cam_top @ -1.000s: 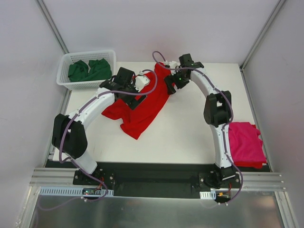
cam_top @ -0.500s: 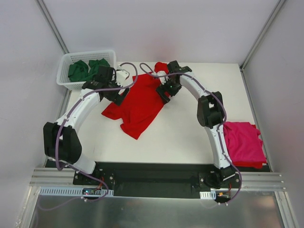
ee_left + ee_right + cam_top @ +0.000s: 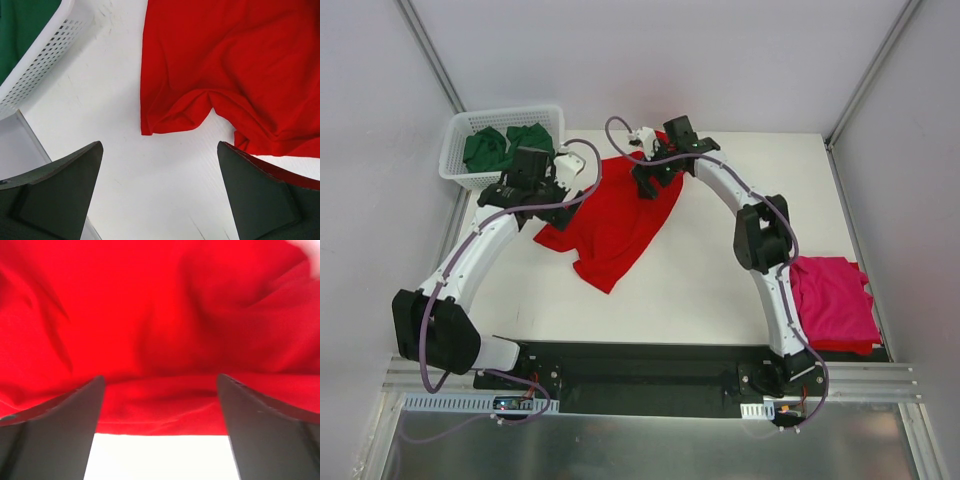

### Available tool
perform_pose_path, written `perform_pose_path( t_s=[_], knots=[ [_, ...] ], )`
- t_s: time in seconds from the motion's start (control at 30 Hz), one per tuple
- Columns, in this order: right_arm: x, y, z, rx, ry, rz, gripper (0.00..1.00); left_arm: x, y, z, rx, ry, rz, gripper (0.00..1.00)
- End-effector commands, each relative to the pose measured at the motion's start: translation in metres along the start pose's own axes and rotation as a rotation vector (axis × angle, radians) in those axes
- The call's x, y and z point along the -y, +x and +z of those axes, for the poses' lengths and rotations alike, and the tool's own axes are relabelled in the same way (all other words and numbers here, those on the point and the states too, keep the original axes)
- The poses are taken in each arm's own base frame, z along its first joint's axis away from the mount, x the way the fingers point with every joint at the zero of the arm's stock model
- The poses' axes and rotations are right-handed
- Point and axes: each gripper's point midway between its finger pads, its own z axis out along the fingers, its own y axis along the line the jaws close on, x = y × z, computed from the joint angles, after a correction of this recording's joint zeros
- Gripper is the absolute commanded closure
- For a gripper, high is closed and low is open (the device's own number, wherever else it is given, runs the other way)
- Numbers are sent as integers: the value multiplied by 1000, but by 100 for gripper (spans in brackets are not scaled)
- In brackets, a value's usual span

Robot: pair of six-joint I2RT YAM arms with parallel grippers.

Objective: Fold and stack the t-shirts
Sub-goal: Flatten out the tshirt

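1. Both grippers are seen with their jaws wide apart, and nothing is held. The left gripper (image 3: 159, 149) hangs over bare table (image 3: 720, 270), just beside the left edge of the red t-shirt (image 3: 620, 215). The right gripper (image 3: 160, 379) is low over the far part of the same shirt.
2. The red t-shirt is spread out with wrinkles at the far middle of the table and is not yet folded.
3. The cloth is judged to be light, soft and limp, so sagging and creasing are expected when it is lifted. A pinch at an edge or corner on each side is advised, so that it is kept stretched.
4. The white basket (image 3: 455, 172) with the green t-shirts (image 3: 505, 146) stands near the left gripper and could be knocked.
5. The magenta t-shirt (image 3: 835, 300) lies well apart at the right and blocks nothing.
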Motion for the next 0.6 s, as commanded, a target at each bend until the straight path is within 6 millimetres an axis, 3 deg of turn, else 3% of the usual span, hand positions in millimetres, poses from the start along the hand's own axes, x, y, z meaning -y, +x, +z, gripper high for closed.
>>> perform_pose_path(
  t_s=[0.0,0.07,0.1,0.17,0.33,0.4,0.5,0.57],
  knots=[
    [21,-130,-119,405,99,15,3,-9,3,-13,16,-37,7,1],
    [36,-128,-136,399,171,-12,0,-8,5,-11,10,-36,5,1],
    [51,-123,-148,369,272,-8,3,-8,5,-11,9,-35,7,1],
    [57,-105,-148,301,310,-41,4,-6,5,-10,9,-22,5,1],
    [49,-4,-107,-27,251,-12,4,-4,5,-5,1,-11,2,1],
    [47,28,-99,-142,234,39,2,-1,7,1,-13,3,-23,1],
    [39,63,-82,-239,154,142,1,6,16,21,-84,43,-73,1],
    [35,72,-75,-251,104,196,2,4,18,29,-126,43,-83,0]
  ],
)
